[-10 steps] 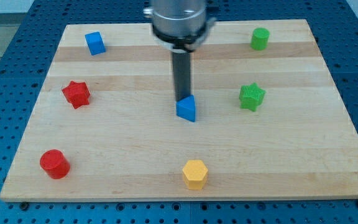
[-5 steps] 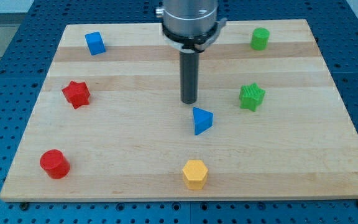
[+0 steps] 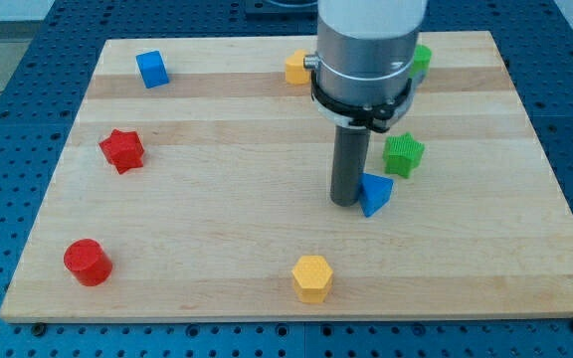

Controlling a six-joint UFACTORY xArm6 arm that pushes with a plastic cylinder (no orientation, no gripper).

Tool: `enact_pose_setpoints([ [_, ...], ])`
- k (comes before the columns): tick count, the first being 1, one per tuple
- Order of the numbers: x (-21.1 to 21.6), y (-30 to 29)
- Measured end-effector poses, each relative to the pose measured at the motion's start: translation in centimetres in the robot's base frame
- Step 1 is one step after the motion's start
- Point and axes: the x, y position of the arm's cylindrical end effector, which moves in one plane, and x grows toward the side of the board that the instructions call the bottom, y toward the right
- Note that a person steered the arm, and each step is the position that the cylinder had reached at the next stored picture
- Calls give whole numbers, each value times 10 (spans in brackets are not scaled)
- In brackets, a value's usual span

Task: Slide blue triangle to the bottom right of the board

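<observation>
The blue triangle (image 3: 375, 193) lies right of the board's middle, just below the green star (image 3: 403, 155). My tip (image 3: 344, 202) stands on the board right against the triangle's left side. The rod and the arm's grey body above it hide part of the board's top middle.
A blue cube (image 3: 151, 69) sits at top left, a red star (image 3: 122, 150) at left, a red cylinder (image 3: 88, 263) at bottom left. A yellow hexagon (image 3: 312, 277) sits at bottom middle. A yellow block (image 3: 297, 68) and a green cylinder (image 3: 423, 56) show partly behind the arm at the top.
My tip has moved right and down, from above the triangle to its left side. The blue triangle has slid right, close under the green star. A yellow block at the top has come into sight.
</observation>
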Motion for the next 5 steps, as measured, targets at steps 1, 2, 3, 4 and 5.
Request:
enact_pose_setpoints([
  [1,-9,29],
  [2,2,60],
  [3,-4,63],
  [4,-15,83],
  [5,10,107],
])
